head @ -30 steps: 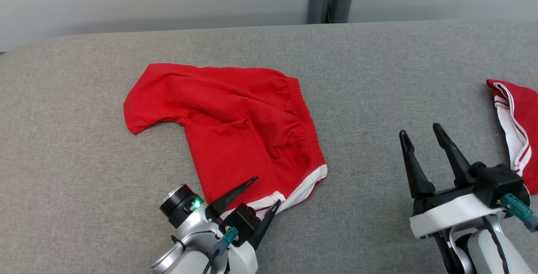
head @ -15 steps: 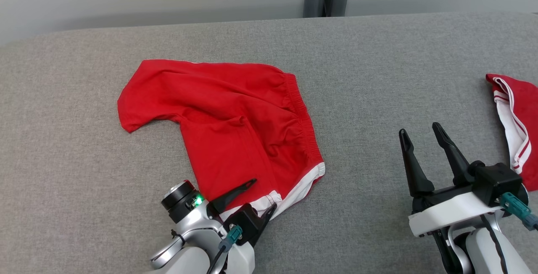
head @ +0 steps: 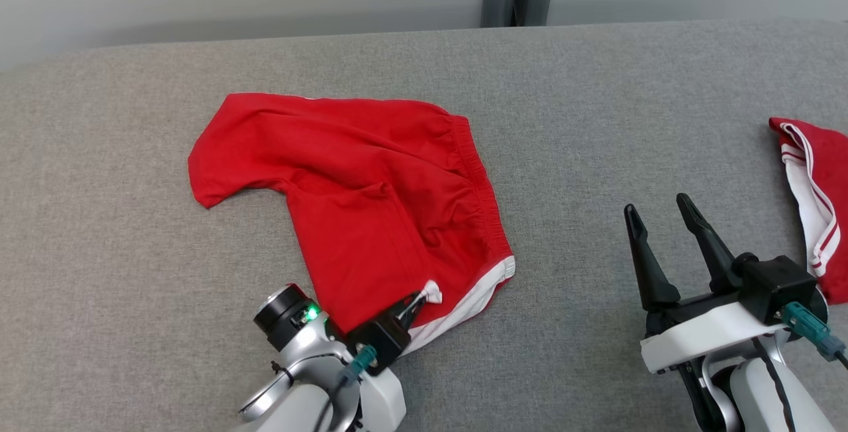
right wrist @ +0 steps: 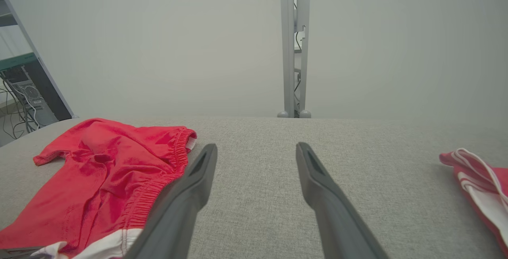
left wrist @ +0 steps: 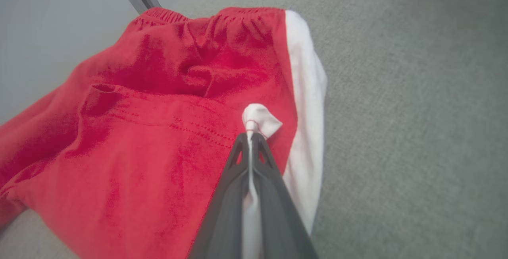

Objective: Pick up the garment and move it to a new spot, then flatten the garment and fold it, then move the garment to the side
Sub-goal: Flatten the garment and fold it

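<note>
Garment (head: 371, 200) lies crumpled on the grey surface (head: 596, 101), left of centre. Your left gripper (head: 416, 301) is pinched on its white hem corner at the near edge. Your right gripper (head: 656, 203) stands spread, well apart to the right, holding nothing.

A: What do we have underneath?
B: We see a grey fabric-covered surface (head: 596, 120), with red shorts (head: 371, 200) lying rumpled left of centre, white trim at the near edge.
A: Anything else on it?
B: We see a second red-and-white garment (head: 821, 180) at the right edge, well apart.
</note>
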Robot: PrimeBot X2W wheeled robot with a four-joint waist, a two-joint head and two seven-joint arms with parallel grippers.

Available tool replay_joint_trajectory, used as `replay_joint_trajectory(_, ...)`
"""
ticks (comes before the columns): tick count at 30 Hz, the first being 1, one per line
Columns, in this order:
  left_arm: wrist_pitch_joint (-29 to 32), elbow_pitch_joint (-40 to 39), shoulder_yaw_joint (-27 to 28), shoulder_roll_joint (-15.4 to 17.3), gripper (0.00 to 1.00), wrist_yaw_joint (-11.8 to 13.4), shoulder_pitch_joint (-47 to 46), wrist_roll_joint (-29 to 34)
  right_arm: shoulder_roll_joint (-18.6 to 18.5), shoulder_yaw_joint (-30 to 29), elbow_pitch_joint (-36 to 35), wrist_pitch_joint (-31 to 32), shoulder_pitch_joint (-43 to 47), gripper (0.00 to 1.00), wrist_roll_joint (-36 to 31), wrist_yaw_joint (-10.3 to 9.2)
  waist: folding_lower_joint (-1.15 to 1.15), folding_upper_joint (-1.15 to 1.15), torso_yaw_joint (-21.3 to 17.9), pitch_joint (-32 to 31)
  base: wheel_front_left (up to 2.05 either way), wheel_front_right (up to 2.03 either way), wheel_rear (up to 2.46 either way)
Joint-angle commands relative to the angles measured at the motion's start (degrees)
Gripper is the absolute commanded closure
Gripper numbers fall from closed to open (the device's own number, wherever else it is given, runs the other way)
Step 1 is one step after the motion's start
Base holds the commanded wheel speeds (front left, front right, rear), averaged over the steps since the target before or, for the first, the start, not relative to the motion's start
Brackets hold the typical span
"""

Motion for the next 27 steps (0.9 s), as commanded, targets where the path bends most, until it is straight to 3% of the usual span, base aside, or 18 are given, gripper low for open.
replay_joint_trajectory(1,-1.02,-0.62,1.74,-0.38,1.00,0.39,0.31,-2.72,-0.32,-0.06,0.43,-0.27,0.25,0.00,-0.23,0.00,0.00,0.00,0.25,-0.55,0.00,0.00,0.00)
replay_joint_trajectory(8,-3.48,-4.61,9.72,-2.02,1.00,1.09,3.74,-14.00,-0.40,-0.07,1.10,-0.20,1.17,0.00,0.11,0.00,0.00,0.00,1.72,-2.81,0.00,0.00,0.00)
replay_joint_trajectory(19,-6.45,-12.50,23.47,-3.65,1.00,5.97,13.27,-32.02,-0.58,-0.52,1.16,0.32,3.18,0.00,0.27,0.00,0.00,0.00,7.78,-6.03,0.00,0.00,0.00)
replay_joint_trajectory(25,-6.50,-8.88,23.48,-4.12,1.00,10.19,16.12,-45.49,-0.63,0.04,0.83,1.22,3.11,0.00,0.14,0.00,0.00,0.00,10.00,-6.89,0.00,0.00,0.00)
replay_joint_trajectory(26,-6.54,-8.06,23.04,-4.02,0.96,11.11,16.26,-47.24,-0.71,0.09,0.76,1.36,3.06,0.00,0.15,0.00,0.00,0.00,10.22,-6.99,0.00,0.00,0.00)
replay_joint_trajectory(27,-6.57,-7.30,22.48,-3.97,0.71,11.88,16.48,-48.67,-0.74,0.10,0.67,1.54,3.01,0.00,0.12,0.00,0.00,0.00,10.36,-7.06,0.00,0.00,0.00)
